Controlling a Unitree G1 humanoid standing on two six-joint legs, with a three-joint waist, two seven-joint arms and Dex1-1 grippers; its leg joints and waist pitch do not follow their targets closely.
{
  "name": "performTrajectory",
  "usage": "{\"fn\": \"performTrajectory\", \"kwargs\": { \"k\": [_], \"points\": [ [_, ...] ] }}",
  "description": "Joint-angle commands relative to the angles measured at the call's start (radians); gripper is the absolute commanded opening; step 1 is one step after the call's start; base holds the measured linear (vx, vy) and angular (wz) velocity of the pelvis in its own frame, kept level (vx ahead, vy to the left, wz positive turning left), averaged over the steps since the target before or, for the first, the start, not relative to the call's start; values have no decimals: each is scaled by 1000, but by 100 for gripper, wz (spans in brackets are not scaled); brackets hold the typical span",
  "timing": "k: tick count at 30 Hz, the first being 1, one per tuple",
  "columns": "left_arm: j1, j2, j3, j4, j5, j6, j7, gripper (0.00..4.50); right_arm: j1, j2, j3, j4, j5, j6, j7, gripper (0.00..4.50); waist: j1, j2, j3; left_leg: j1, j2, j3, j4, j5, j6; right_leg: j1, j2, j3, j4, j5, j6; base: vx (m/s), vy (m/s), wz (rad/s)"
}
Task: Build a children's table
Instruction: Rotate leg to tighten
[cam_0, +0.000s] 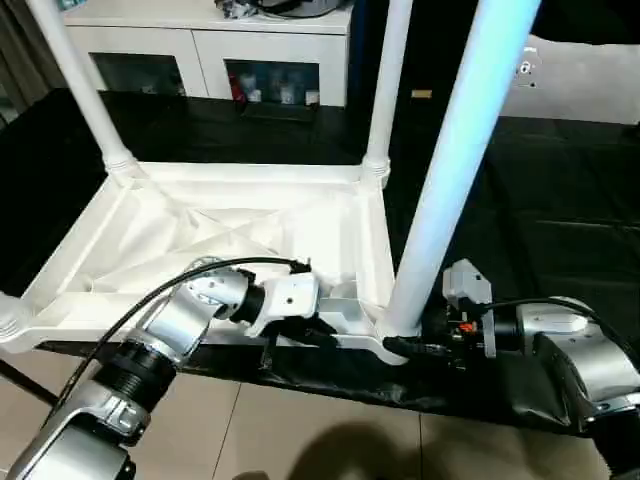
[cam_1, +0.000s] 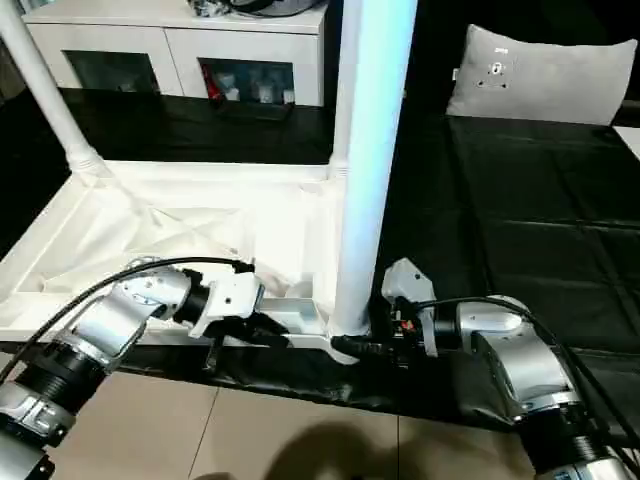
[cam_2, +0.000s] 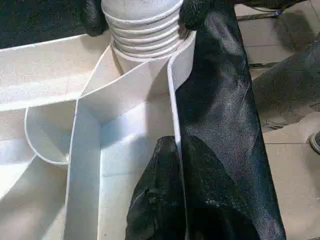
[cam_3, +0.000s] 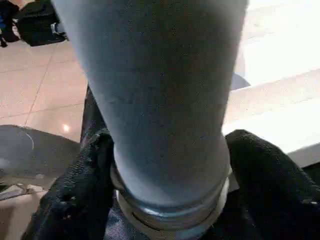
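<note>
Tabletop (cam_0: 250, 225) first: the square white plastic slab is lying upside down on the black-covered surface (cam_0: 560, 230), ribbed underside facing up, one edge running along the surface's near edge by the tiled floor (cam_0: 300, 430). It is looking light and stiff, a thin moulded shell braced by crossed ribs, smooth enough to slide on the cloth. My judgement is that the raised rim is the best place to hold it, since a rib or wall gives thin fingers something to pinch.

Legs are coming next. Four are standing upright in corner sockets, long axes pointing straight up: two at the far corners (cam_0: 85, 85) (cam_0: 388, 80), one at the near left corner and one at the near right corner (cam_0: 455, 170), thick end down, screw ridges showing at its base (cam_2: 145, 30). These tubes are probably hollow and light, slick and round, so the low collar just above the socket seems the place to grip for turning.

The right gripper (cam_3: 167, 200) is sitting at that collar, its black fingers (cam_3: 75, 200) spread on either side of the leg's base and touching it; whether they are squeezing firmly I cannot tell.

The left gripper (cam_2: 175, 165) is closed on the tabletop's near rim, fingers pinching the thin white wall between them, steadying the slab near that same corner.
</note>
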Motion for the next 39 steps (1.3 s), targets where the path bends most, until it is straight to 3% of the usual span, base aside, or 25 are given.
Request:
{"fn": "performTrajectory", "kwargs": {
  "k": [1,6,12,13,15,16,17,18,20,21,23,24,26,29,31,34,39],
  "points": [
    [-8,3,-47,-9,8,-25,-61,0,-12,1,1,-18,12,12,6,313,0,-19,-69,-21,58,-11,-67,16,128,73,-80,76,-66,-260,-104,0,0,0],
    [-3,0,-38,-8,0,-19,-57,0,2,9,1,-35,29,31,8,274,1,-18,-70,-20,59,-11,-67,19,128,73,-79,76,-67,-262,-102,0,0,0],
    [17,-50,14,-33,-32,69,40,0,43,88,-8,-98,50,126,-117,271,-2,-15,-68,-19,59,-11,-70,7,108,72,-79,74,-72,-281,-92,0,0,0],
    [23,-89,39,-44,-34,120,120,0,42,170,-23,-94,23,137,-255,271,-8,-15,-63,-18,55,-8,-73,-25,86,72,-79,73,-82,-342,-74,0,0,0],
    [28,-118,51,-58,-25,158,183,0,31,238,-40,-76,-2,133,-368,270,-19,-13,-60,-19,46,-9,-76,-56,51,73,-77,63,-95,-414,-45,0,0,0],
    [29,-120,52,-59,-24,161,189,0,30,243,-41,-74,-4,132,-377,270,-22,-14,-60,-20,44,-10,-76,-61,44,75,-77,61,-99,-432,-30,0,0,0],
    [33,-148,58,-72,-14,192,241,0,14,307,-71,-46,-18,133,-497,270,-29,-14,-59,-16,41,-10,-76,-77,44,71,-75,60,-107,-457,-11,0,0,0],
    [36,-173,62,-84,-7,220,285,0,5,355,-92,-28,-24,138,-581,270,-39,-11,-58,-14,44,-10,-77,-84,40,66,-75,60,-107,-452,-17,0,0,0],
    [37,-198,68,-92,-2,246,323,0,-2,392,-112,-18,-36,140,-651,270,-53,-13,-62,-21,47,-16,-78,-78,36,75,-77,58,-104,-429,-15,0,0,0],
    [37,-198,68,-92,-2,246,323,0,-2,392,-112,-18,-36,140,-651,270,-60,-11,-62,-20,47,-16,-78,-74,44,71,-76,61,-103,-402,-28,0,0,0],
    [32,-259,83,-93,18,290,419,0,-19,467,-146,0,-51,143,-770,270,-64,-13,-65,-24,50,-17,-77,-61,54,76,-78,65,-95,-363,-41,0,0,0],
    [20,-314,93,-79,48,309,516,0,-36,520,-166,23,-72,129,-863,270,-66,-13,-66,-21,50,-15,-75,-40,56,71,-78,66,-92,-336,-65,0,0,0],
    [8,-356,95,-59,75,313,592,0,-47,547,-172,42,-84,96,-902,270,-64,-15,-68,-21,47,-13,-72,-23,66,71,-78,68,-91,-320,-75,0,0,0],
    [6,-362,83,-53,89,309,603,0,-43,555,-181,41,-77,80,-907,340,-60,-13,-70,-26,49,-15,-71,9,97,74,-78,72,-80,-256,-85,0,0,0],
    [9,-349,68,-56,103,306,599,0,-32,537,-166,32,-101,55,-898,360,-60,-11,-69,-26,52,-15,-71,20,117,73,-79,72,-75,-220,-102,0,0,0],
    [10,-327,67,-47,120,287,592,0,-14,490,-133,26,-166,10,-871,376,-59,-11,-67,-26,50,-13,-70,7,116,74,-78,73,-78,-235,-101,0,0,0],
    [9,-285,68,-26,126,246,554,0,11,446,-162,-12,-111,-17,-780,420,-56,-11,-67,-26,52,-15,-71,-6,126,76,-80,73,-79,-247,-96,0,0,0]
  ]
}}
